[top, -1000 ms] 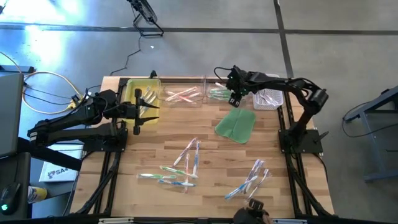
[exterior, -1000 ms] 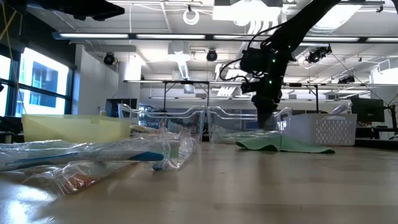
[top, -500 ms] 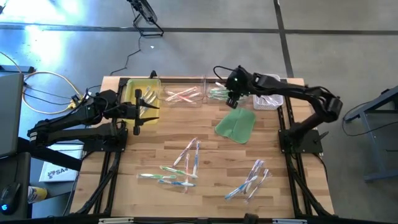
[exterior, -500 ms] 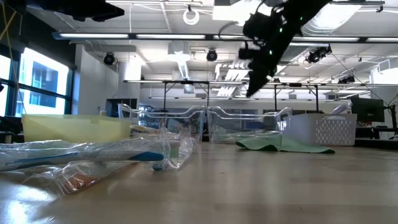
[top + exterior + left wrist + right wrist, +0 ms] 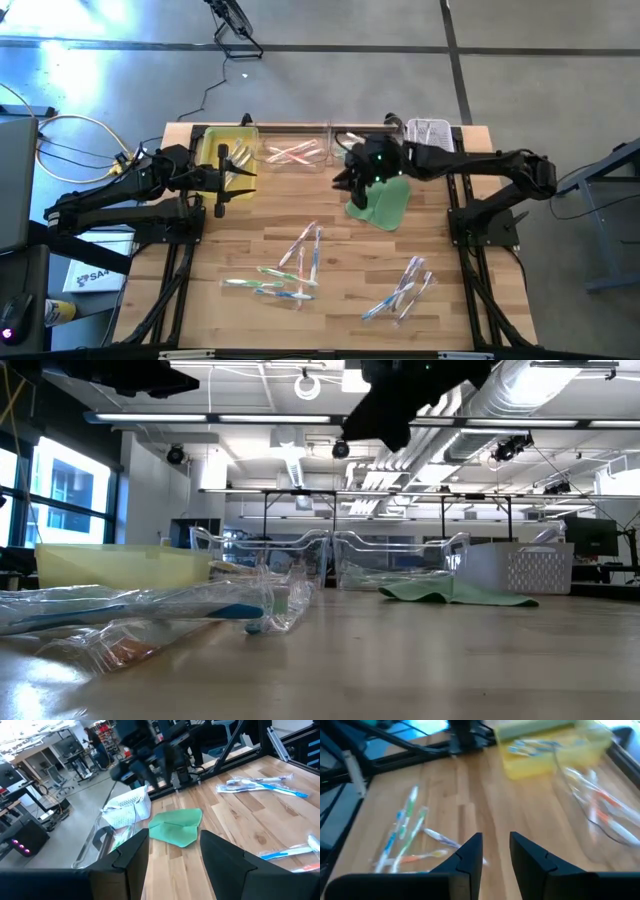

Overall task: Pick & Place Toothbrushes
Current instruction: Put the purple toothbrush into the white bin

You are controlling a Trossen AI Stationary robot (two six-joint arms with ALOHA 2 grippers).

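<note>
Wrapped toothbrushes lie loose on the wooden table: one cluster at mid-table (image 5: pixel 300 255), one toward the near edge (image 5: pixel 268 285) and one at the near right (image 5: pixel 402 285). More lie in the yellow bin (image 5: pixel 225 150) and in two clear bins (image 5: pixel 295 153) (image 5: pixel 350 150) along the far edge. My right gripper (image 5: pixel 345 180) hangs high above the table beside the green cloth (image 5: pixel 385 205). It slants down toward the mid-table toothbrushes (image 5: pixel 407 827), its fingers (image 5: pixel 496 850) a little apart with nothing between them. My left gripper (image 5: pixel 172 855) waits open above the yellow bin.
A white basket (image 5: pixel 430 135) stands at the far right, next to the clear bins. The green cloth (image 5: pixel 175 825) lies flat in front of them. In the low view, wrapped toothbrushes (image 5: pixel 150 605) lie close to the near edge. Bare wood (image 5: pixel 440 230) shows right of the cloth.
My right gripper has risen from the clear bin with green brushes and swung toward the table's left and near edges, over the cloth's left edge. It has tipped from pointing down to slanting forward. Nothing hangs from it.
</note>
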